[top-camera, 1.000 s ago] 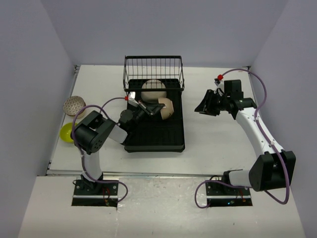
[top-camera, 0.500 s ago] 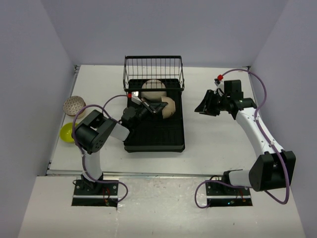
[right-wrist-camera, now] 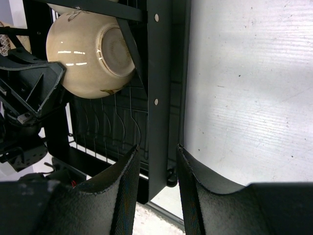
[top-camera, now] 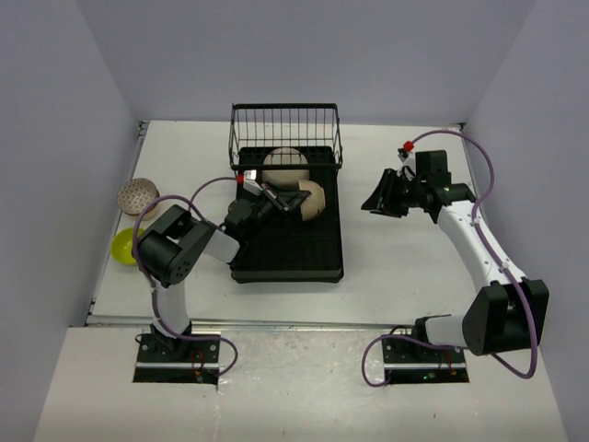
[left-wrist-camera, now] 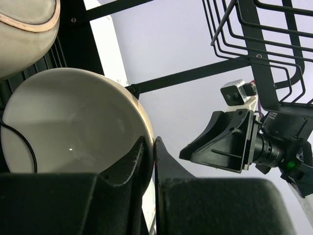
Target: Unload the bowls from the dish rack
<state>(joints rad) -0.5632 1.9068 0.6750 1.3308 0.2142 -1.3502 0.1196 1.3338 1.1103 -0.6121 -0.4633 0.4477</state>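
Two bowls sit out on the surface at the left edge of the top view: the net-pattern bowl and, just below it, the lime-yellow bowl. Left end effector is pinched tight onto the rim of a cream bowl, which is tipped on its edge over the middle of the dish rack. A larger cream bowl sits right above it in frame, by the wire basket. Right end effector hangs off to the right of the rack, fingers apart, nothing between them.
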